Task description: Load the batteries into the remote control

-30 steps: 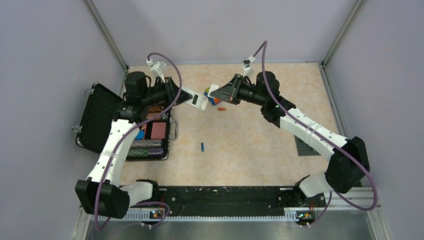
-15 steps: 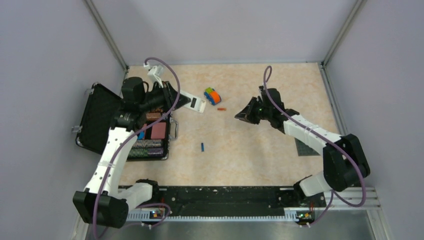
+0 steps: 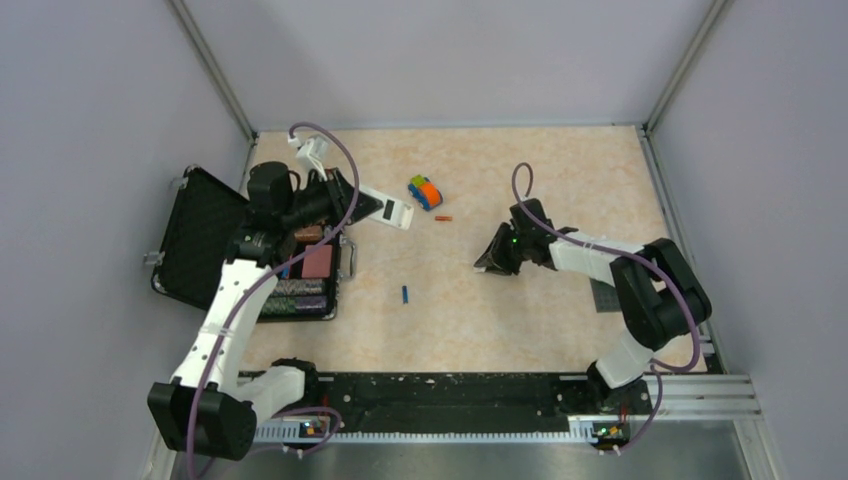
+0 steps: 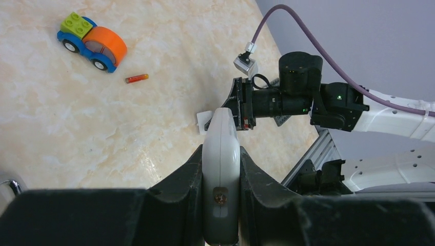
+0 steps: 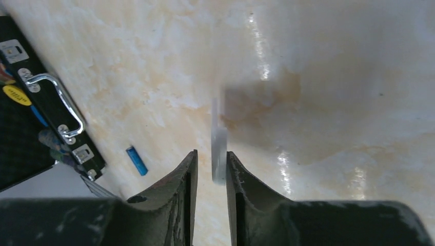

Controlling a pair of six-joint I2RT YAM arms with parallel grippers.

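The left fingers (image 4: 185,177) clamp the remote control (image 4: 220,133) by one end, across its flat faces, lifted off the surface (image 3: 520,320) just left of the toy car (image 4: 92,41). The orange-red battery (image 4: 136,78) lies just beside the car, and the blue battery (image 3: 405,294) lies well apart from it, toward the arm bases. The right fingers (image 5: 184,184) stand narrow around a thin white plate (image 5: 218,133), which is blurred, so I cannot tell whether they grip it. The batteries look light, stiff, smooth and likely to roll, so pinch each across its middle.
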